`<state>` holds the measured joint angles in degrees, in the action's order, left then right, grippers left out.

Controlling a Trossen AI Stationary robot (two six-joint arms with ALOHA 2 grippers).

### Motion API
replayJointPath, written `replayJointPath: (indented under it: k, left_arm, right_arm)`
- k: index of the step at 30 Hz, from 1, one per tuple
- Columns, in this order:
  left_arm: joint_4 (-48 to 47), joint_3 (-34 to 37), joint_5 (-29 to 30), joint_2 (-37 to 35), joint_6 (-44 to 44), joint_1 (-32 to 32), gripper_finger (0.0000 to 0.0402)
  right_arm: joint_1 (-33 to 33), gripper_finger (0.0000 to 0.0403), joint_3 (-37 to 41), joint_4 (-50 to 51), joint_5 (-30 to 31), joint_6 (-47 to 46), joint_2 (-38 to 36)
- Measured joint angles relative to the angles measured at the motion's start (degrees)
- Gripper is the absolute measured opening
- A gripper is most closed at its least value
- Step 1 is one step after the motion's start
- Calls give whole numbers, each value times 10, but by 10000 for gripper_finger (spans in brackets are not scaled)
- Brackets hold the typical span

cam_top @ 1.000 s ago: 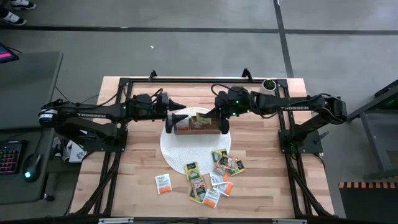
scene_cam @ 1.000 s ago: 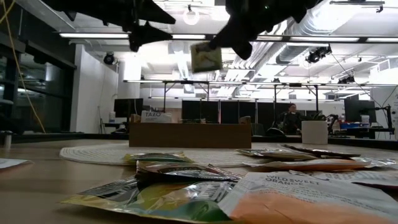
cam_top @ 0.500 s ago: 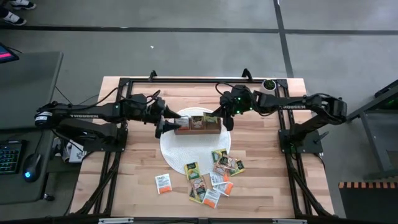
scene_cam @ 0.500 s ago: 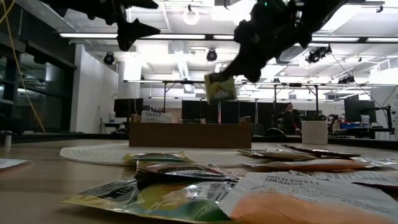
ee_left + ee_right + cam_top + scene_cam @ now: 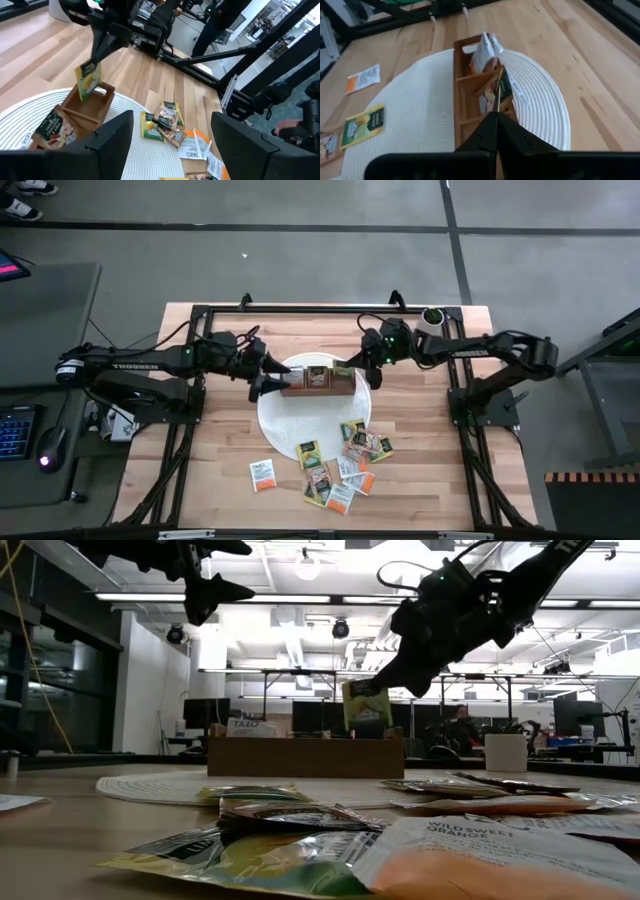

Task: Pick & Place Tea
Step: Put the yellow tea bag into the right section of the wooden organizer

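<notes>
Probably light, thin and floppy: green tea packet [image 5: 366,705] pinched by its top edge below right gripper [image 5: 385,680]; left gripper [image 5: 257,376] spread, empty.

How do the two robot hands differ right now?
The right gripper is shut on a green tea packet above the wooden box; the left gripper is open and empty. The right one hangs at the box's right end, the left beside its left end. Both are dark and two-fingered.
</notes>
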<state>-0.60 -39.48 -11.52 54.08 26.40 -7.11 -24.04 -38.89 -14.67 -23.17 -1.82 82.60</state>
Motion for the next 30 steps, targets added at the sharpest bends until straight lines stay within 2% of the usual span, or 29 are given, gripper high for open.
replayJointPath:
  k: [16, 23, 27, 30]
  left_arm:
    - [0, 0, 9, 0, 10, 0, 266]
    - [-10, 0, 17, 0, 11, 0, 266]
    - [-17, 0, 17, 0, 11, 0, 266]
    - [-24, 0, 17, 0, 11, 0, 266]
  right_arm:
    - [0, 0, 0, -46, -11, 19, 84]
    - [1, 2, 0, -52, -7, 17, 91]
    - [1, 17, 0, -65, -6, -3, 91]
    - [1, 44, 0, -66, -3, -7, 91]
